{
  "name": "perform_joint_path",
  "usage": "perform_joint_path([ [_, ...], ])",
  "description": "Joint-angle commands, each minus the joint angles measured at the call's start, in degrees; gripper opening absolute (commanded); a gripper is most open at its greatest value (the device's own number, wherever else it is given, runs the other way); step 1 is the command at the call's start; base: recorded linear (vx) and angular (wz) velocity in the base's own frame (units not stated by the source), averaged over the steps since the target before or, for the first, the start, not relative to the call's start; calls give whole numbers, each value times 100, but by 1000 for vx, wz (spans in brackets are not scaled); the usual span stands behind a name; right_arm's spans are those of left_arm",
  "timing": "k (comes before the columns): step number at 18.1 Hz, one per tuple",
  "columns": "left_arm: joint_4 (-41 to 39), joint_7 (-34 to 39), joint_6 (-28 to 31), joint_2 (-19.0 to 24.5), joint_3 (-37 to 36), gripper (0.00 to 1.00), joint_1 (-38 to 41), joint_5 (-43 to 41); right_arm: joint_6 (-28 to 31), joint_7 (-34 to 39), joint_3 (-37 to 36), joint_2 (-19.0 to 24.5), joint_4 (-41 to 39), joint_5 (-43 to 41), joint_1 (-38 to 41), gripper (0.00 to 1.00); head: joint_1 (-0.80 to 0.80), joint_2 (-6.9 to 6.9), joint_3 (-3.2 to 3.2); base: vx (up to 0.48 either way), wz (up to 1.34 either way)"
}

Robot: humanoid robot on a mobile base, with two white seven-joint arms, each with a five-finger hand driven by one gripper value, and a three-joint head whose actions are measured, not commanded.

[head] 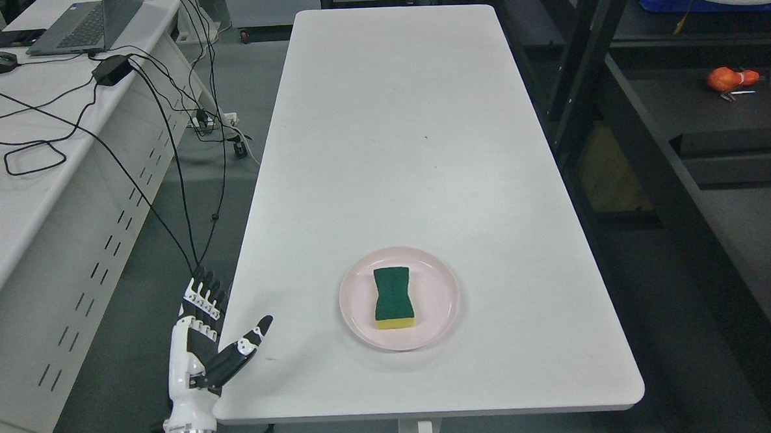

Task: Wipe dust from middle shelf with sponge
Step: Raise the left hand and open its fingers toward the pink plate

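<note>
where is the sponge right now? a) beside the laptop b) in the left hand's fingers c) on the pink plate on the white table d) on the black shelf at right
c: the sponge lies green side up on the pink plate near the front of the white table, while the left hand is open off the table's left edge, holding nothing.

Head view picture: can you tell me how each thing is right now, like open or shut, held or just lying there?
Green and yellow sponge: lying flat on the plate, green side up, not held.
Round pink plate: sitting on the table, holding only the sponge.
Long white table: bare apart from the plate.
Left hand: open, fingers spread, beside the table's edge, holding nothing.
Grey laptop: lid open.
</note>
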Motion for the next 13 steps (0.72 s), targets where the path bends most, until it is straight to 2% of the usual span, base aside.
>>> perform_joint_path([
  [1, -24, -39, 18, 184, 82, 99, 42, 0, 422, 1, 0, -100, -100, 0, -2, 100, 0, 0, 0, 1, -29],
  [4, -15, -91, 53, 211, 117, 99, 15, 0, 422, 1, 0, -100, -100, 0, -2, 100, 0, 0, 0, -1, 4],
  [6, -6, -449, -42, 333, 335, 99, -98, 0, 422, 1, 0, -100, -100, 0, -2, 100, 0, 0, 0, 1, -10],
  [7, -6, -774, -139, 438, 424, 99, -221, 0, 422, 1, 0, -100, -100, 0, -2, 100, 0, 0, 0, 0, 0],
  [9, 2, -1302, -743, 850, 504, 99, -380, -139, 422, 1, 0, -100, -100, 0, -2, 100, 0, 0, 0, 0, 0],
  [11, 29, -1479, -1105, 1395, 530, 99, -407, -1233, 422, 1, 0, -100, -100, 0, -2, 100, 0, 0, 0, 0, 0],
  [13, 29, -2021, -1404, 1913, 635, 99, -232, -2307, 422, 1, 0, -100, -100, 0, -2, 100, 0, 0, 0, 0, 0],
])
